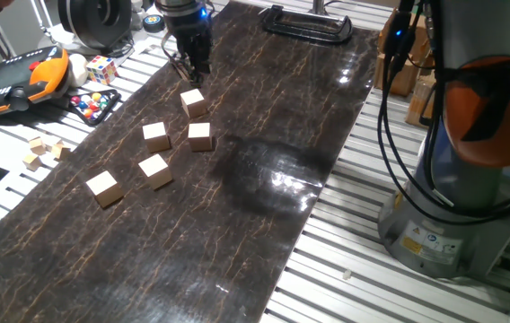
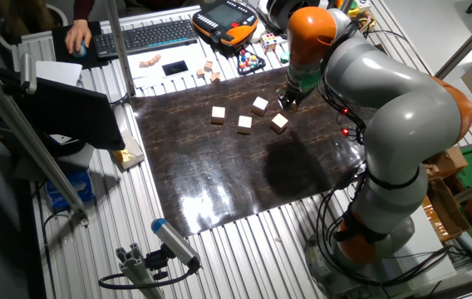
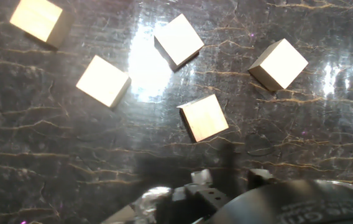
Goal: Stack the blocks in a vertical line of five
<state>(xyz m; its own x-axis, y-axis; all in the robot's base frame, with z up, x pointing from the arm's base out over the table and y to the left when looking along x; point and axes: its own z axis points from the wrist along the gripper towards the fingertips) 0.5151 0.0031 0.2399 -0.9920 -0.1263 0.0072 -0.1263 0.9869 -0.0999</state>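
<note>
- Nearest the camera in the one fixed view, the dark marbled mat [image 1: 237,251] lay bare across the ribbed metal bench [image 1: 345,296].
- Further in, all five blocks sat singly on the mat, none stacked and none touching another.
- The front block [image 1: 104,188] was nearest the mat's left edge, well apart from my tool.
- The second block [image 1: 155,170] lay just up and right of it.
- The third block [image 1: 156,135] and the fourth block [image 1: 200,135] sat side by side beyond that, with a gap between them.
- The fifth block [image 1: 193,103] lay furthest in, tilted relative to the others and just below my tool.
- My tool [image 1: 192,67] hung over the far end of the mat, fingers pointing down, above the fifth block and not touching it.
- It held nothing; the fingers stood about half open, though I could not tell whether they were moving.
- In the hand view five blocks showed, the closest [image 3: 204,117] lying just ahead of my fingers.
- Off the mat's left edge lay some small pale wooden bits [image 1: 41,149], and beyond them a multicoloured puzzle cube [image 1: 101,68] and an orange-and-black pendant [image 1: 21,79].
</note>
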